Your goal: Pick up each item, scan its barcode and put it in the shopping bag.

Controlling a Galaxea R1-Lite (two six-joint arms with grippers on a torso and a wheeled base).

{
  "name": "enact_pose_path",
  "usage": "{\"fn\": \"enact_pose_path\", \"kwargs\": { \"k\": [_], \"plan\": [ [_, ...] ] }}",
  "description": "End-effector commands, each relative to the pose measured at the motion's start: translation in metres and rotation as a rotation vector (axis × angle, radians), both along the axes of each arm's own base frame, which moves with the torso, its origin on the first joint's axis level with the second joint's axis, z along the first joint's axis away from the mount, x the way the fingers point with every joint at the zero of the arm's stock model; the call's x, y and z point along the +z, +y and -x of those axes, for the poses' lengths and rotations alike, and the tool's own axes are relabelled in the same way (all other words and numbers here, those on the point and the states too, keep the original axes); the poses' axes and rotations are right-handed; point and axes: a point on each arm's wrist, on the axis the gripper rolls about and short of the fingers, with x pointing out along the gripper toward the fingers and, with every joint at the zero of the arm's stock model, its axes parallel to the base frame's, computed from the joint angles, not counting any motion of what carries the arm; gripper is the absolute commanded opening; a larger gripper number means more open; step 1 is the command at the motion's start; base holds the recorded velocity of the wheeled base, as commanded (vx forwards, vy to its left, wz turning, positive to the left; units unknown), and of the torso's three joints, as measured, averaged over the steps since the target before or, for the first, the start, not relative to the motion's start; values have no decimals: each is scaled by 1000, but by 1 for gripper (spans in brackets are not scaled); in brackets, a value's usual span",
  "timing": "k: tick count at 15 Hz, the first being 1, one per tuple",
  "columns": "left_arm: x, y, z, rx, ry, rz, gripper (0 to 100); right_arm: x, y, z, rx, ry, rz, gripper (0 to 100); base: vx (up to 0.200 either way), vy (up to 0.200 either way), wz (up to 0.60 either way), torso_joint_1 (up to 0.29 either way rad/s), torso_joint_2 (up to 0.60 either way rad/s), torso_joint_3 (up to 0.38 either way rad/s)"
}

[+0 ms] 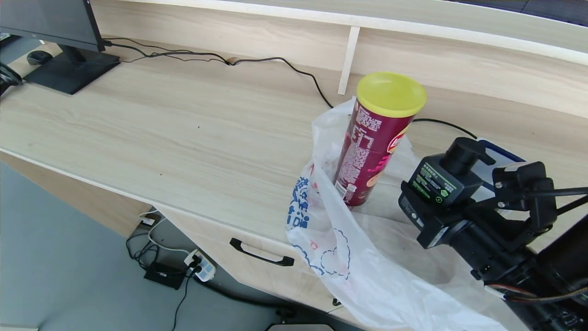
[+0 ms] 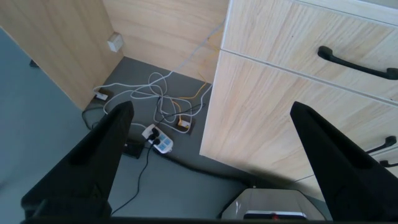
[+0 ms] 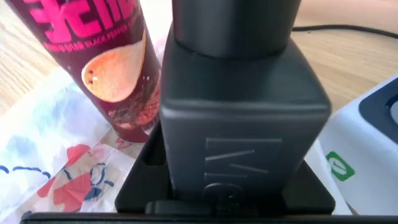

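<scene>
Counter (image 1: 183, 138): can (image 1: 374, 147), bag (image 1: 353, 271), right gripper's (image 1: 432, 220) bottle (image 1: 443, 181); left gripper (image 2: 211, 112) over floor (image 2: 50, 112)

The right arm (image 1: 519, 257) stretches in from the near right, its gripper (image 1: 415, 214) clamped around a black square pump bottle (image 1: 441, 181) that tilts right. The left gripper (image 2: 211, 106) hangs low and points mostly forward, its black fingers (image 2: 93, 162) spread wide apart.

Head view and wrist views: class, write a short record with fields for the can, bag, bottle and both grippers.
Bag: white plastic, crumpled, draped over the counter edge
Can: upright, yellow lid on, standing on the bag's plastic
Bottle: black, pump top, tilted, held in the right gripper
Left gripper: open, empty, beside the drawers
</scene>
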Motion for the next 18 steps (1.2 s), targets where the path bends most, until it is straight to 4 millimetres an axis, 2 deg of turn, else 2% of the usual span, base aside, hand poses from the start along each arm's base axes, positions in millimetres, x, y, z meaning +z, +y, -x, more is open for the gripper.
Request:
{"fn": "enact_pose_path", "kwargs": {
  "k": [1, 11, 12, 18],
  "plan": [
    [0, 0, 0, 1, 0, 0, 100, -12, 3, -4, 1, 41, 30, 0, 0, 0, 0, 0, 0, 0],
    [0, 0, 0, 1, -1, 0, 100, -12, 3, -4, -1, 39, 35, 0, 0, 0, 0, 0, 0, 0],
    [0, 0, 0, 1, 0, 0, 100, -12, 3, -4, -1, 39, 35, 100, 0, 0, 0, 0, 0, 0],
    [0, 0, 0, 1, 0, 0, 100, -8, 3, -3, 2, 27, 24, 100, 0, 0, 0, 0, 0, 0]
  ]
}}
